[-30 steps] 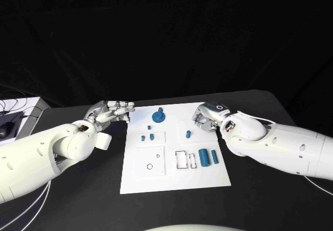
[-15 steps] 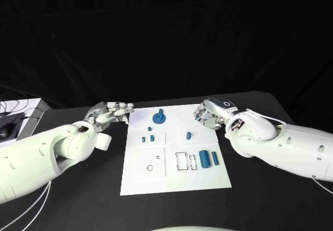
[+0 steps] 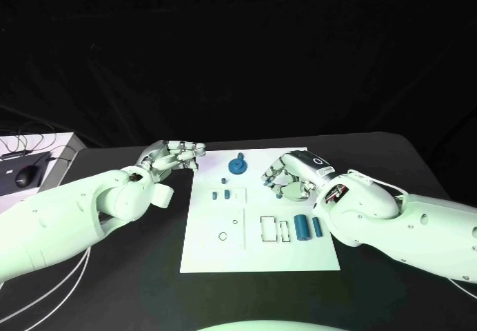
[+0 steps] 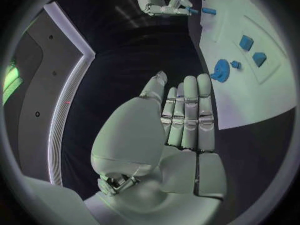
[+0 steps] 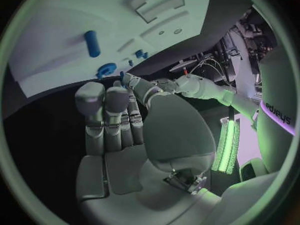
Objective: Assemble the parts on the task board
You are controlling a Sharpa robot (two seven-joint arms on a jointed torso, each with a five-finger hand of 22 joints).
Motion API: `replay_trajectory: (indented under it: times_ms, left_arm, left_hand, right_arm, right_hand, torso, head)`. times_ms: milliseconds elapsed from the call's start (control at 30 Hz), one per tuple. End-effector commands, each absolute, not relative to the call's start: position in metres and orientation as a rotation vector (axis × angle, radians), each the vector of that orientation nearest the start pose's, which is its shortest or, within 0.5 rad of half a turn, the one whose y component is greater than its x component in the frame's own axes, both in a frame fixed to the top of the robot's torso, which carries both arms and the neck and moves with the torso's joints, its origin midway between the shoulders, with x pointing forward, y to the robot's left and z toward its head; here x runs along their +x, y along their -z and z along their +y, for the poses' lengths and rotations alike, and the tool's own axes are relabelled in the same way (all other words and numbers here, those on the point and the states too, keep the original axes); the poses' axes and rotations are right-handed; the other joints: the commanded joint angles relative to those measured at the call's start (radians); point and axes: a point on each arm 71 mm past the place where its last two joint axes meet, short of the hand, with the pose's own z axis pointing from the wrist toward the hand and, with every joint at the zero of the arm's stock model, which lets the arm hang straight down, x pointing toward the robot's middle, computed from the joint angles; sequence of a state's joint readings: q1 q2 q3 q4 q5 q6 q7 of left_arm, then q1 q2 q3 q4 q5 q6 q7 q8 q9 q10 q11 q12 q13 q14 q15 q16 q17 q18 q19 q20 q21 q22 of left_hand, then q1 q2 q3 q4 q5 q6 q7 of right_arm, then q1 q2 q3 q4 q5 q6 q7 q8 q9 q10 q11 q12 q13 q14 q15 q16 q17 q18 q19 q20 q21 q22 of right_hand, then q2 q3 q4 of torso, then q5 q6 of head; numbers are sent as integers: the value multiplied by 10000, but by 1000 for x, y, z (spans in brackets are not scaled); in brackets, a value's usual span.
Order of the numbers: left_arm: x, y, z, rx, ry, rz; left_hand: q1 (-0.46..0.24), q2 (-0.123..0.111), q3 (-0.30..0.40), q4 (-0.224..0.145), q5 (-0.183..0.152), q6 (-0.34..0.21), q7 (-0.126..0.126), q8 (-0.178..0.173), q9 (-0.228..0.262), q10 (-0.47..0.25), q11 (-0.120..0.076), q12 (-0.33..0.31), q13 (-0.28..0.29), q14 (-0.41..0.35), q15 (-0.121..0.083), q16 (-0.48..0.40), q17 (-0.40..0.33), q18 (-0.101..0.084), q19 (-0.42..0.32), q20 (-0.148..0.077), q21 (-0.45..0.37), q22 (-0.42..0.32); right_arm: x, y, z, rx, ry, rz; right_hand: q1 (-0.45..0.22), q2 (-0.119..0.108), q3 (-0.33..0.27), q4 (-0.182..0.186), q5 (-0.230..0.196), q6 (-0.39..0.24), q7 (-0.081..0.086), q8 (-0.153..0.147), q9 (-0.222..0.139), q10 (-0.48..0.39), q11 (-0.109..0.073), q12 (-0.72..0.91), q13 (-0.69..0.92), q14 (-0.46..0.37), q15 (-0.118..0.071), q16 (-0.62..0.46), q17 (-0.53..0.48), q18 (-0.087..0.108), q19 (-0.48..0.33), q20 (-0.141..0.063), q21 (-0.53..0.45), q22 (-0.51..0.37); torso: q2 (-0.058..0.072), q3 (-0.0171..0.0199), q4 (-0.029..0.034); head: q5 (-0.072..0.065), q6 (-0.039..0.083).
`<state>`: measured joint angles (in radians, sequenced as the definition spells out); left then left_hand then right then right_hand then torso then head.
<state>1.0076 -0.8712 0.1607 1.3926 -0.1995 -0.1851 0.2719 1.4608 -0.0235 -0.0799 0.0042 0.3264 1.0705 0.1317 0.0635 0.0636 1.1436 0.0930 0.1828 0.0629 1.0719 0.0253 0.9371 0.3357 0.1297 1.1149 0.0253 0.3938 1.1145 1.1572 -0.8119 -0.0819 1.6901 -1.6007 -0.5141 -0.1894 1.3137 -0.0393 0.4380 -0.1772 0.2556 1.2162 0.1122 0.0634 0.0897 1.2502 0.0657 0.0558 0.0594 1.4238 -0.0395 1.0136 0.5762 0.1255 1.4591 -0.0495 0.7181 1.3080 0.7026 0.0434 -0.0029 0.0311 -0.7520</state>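
My right hand (image 5: 128, 135) hung over the white task board (image 5: 69, 30), near a blue part (image 5: 92, 43).

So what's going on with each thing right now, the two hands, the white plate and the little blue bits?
left hand: off the board's far left corner, fingers together, holding nothing.
right hand: over the board, fingers curled, holding a small blue part.
task board: flat on the table.
round blue part: on the board's far end, untouched.
blue cylinders: lying side by side, untouched.

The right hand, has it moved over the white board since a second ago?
Yes. The right hand has moved inward over the white board, from its right edge toward the round blue part.
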Motion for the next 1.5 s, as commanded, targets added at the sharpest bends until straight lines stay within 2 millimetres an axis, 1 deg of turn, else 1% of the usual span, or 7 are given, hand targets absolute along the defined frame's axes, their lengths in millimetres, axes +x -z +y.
replay_trajectory:
  times_ms: [33,200,367,667,933,1133,1500]
  left_arm:
    - [498,214,259,-11158,14531,14732]
    - [499,214,255,-11194,14537,14635]
    - [499,214,252,-11215,14561,14592]
    - [498,213,249,-11220,14609,14614]
    - [498,213,249,-11230,14608,14648]
    - [498,213,249,-11234,14619,14677]
    - [497,213,249,-11230,14640,14723]
  left_hand:
    - [1,4,-82,-2,-26,-45,5,47,11,-90,3,-64,3,-49,30,-52,9,-13,-50,49,-42,17]
    - [1,8,-87,-1,-23,-42,4,45,10,-94,5,-68,4,-71,35,-57,20,-7,-63,63,-55,25]
    - [5,10,-88,-1,-21,-34,1,48,11,-97,6,-69,4,-91,39,-70,23,-3,-76,73,-69,27]
    - [4,11,-91,2,-21,-31,1,46,10,-100,8,-71,4,-99,41,-76,26,-1,-83,79,-79,28]
    - [4,11,-91,2,-21,-31,1,46,10,-100,8,-71,4,-99,41,-76,26,-1,-83,79,-79,28]
    - [9,12,-99,8,-21,-18,1,49,11,-111,12,-74,3,-103,46,-91,37,9,-84,91,-104,41]
    - [14,14,-96,6,-18,-17,-2,49,11,-120,15,-78,3,-103,47,-92,39,10,-84,92,-107,43]
  right_arm:
    - [426,195,-127,-2649,-8095,15068]
    - [415,210,-106,-3255,-8359,15165]
    - [409,223,-92,-3625,-8383,15252]
    - [407,238,-80,-3936,-8175,15413]
    - [406,245,-74,-4240,-8063,15688]
    - [404,248,-71,-4428,-8103,15880]
    - [404,252,-67,-4529,-8072,15996]
  right_hand:
    - [22,164,14,-34,61,29,40,23,6,177,-102,31,17,-19,0,26,-6,148,561,-21,-62,889]
    - [22,164,14,-34,61,29,40,23,6,177,-102,31,17,-19,0,26,-6,148,561,-21,-62,889]
    - [22,158,19,-29,65,34,39,25,6,175,-102,31,17,-22,0,27,-7,145,563,-25,-90,882]
    - [28,152,40,-39,65,40,39,25,4,177,-101,31,16,-19,-2,28,-13,143,570,-30,-114,880]
    - [28,152,40,-39,65,40,39,25,4,177,-101,31,16,-19,-2,28,-13,143,570,-30,-114,880]
    - [28,152,40,-39,65,40,39,25,4,177,-101,31,16,-19,-2,28,-13,143,570,-30,-114,880]
    - [11,149,62,-52,71,39,38,23,0,176,-101,31,16,-19,-2,30,-23,142,574,-33,-149,877]
  torso:
    - [-8,-18,-1]
    - [-6,-22,2]
    - [5,-24,16]
    - [10,-26,14]
    - [1,-20,12]
    - [2,-22,1]
    - [7,-24,22]
  head:
    - [261,-72]
    - [462,-156]
    - [569,-225]
    - [889,-501]
    - [986,-597]
    - [1005,-627]
    - [1053,-704]
